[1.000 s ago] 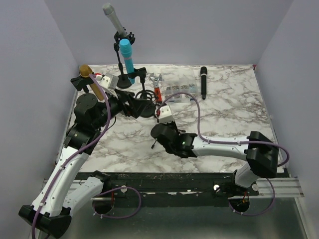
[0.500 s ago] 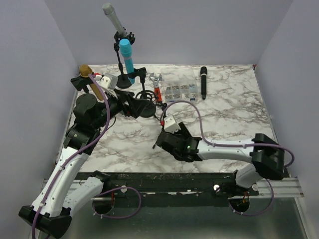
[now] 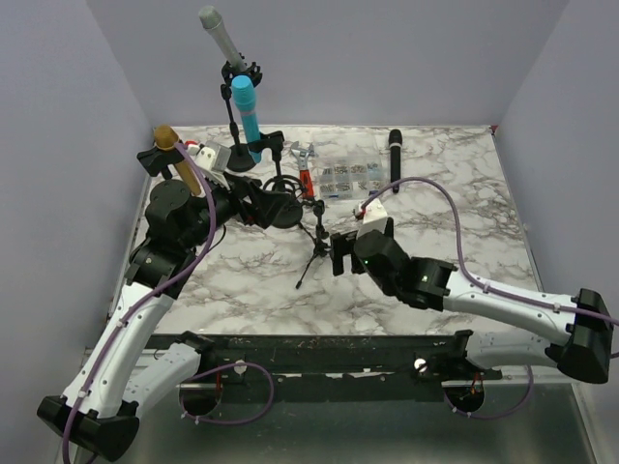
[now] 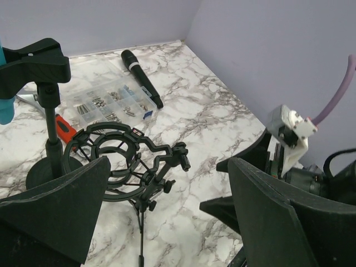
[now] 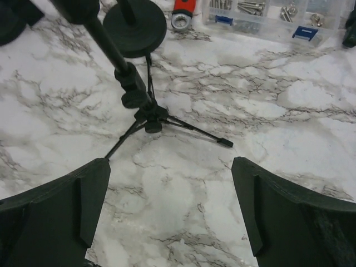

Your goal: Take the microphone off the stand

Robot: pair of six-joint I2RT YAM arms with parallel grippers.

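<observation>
the marble table [image 3: 464, 222] fills most of the top view, with my two arms reaching over it from the near edge. my left gripper [image 4: 167, 167] sits toward the rear left with its fingers spread wide and nothing between the pads. from its wrist camera i look over the ring-shaped cradle [image 4: 111, 153] of the small tripod stand [image 3: 314, 237]. my right gripper [image 5: 169, 167] hovers low near the middle of the table, also wide open and holding nothing. the tripod's legs and lower post lie just ahead of its fingertips, not touching them. behind the tripod, a round-based stand [image 5: 133, 22] has a clip that grips the blue microphone [image 3: 248, 111], which points upward. further back a taller stand holds the grey microphone [image 3: 221, 37] tilted up to the left. a gold-headed microphone [image 3: 180, 155] sits in a clamp at the rear left corner, close to my left arm. the black microphone [image 3: 395, 159] lies flat on the marble at the back, well apart from the tripod and just beside the clear parts box [image 3: 348, 176]. a wrench with a red handle [image 3: 305, 174] lies between that box and the round base.
</observation>
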